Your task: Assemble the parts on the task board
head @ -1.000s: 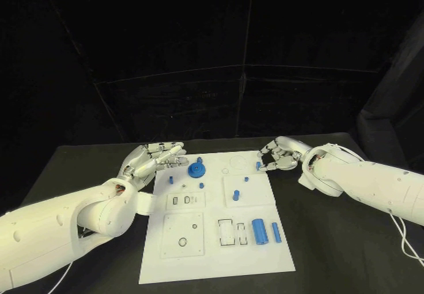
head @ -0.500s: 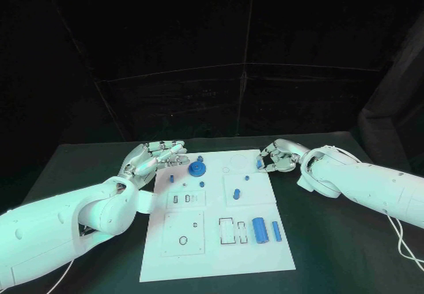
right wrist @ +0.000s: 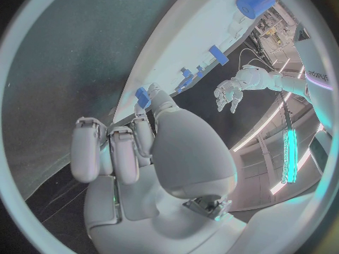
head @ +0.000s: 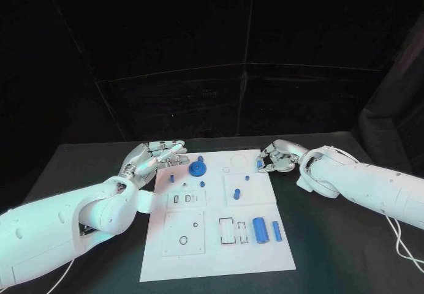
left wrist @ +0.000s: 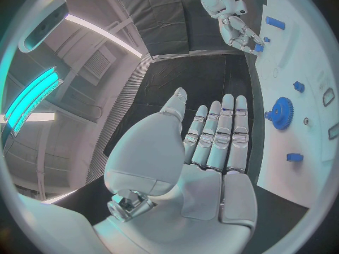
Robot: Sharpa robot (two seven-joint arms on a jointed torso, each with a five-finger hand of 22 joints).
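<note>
Your right hand is reaching in from the table's right side to the far right edge of the task board, its fingers curling together and pinching a small blue part just at that edge; the right wrist view is showing the same small blue part caught between the thumb and a fingertip, long axis running roughly along the board's edge. Your left hand is hovering at the board's far left corner, palm up and tilted, fingers straight, side by side and holding nothing, as the left wrist view is confirming. Just beside those fingertips a blue gear is sitting flat on the board. Farther toward you, a blue cylinder and a thinner blue peg are lying side by side near the right edge, long axes running front to back. No legible writing is appearing on the board.
</note>
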